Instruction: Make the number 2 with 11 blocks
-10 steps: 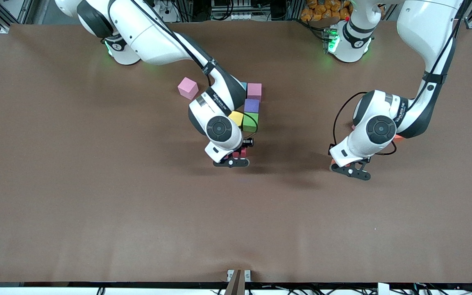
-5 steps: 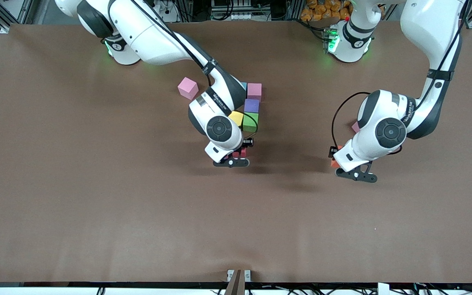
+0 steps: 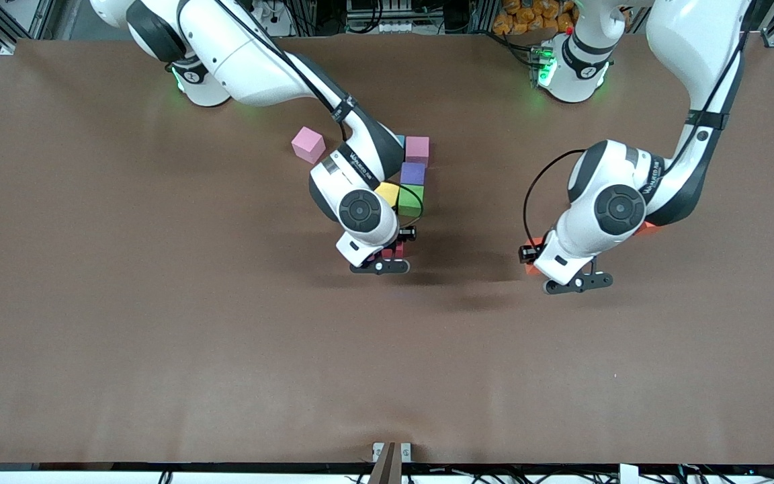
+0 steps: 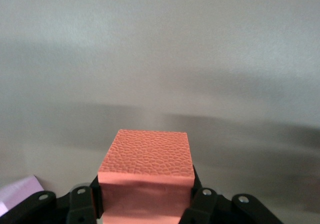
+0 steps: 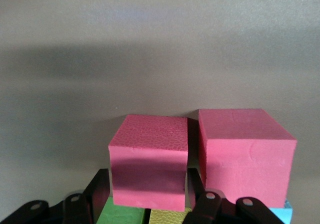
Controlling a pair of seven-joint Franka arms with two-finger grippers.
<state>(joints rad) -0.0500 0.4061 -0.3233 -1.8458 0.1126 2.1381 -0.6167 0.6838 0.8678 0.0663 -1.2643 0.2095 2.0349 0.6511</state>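
Your left gripper clamps an orange block above the bare worktop; your right gripper is open above a red block beside the number 2.

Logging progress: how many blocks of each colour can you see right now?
Pink blocks: 2
Red blocks: 2, one under the open right gripper
Orange blocks: 2, one in the left gripper
Purple block: 1
Green block: 1
Yellow block: 1
Sky blue block: 1
Total: 10, plus a pale pinkish corner
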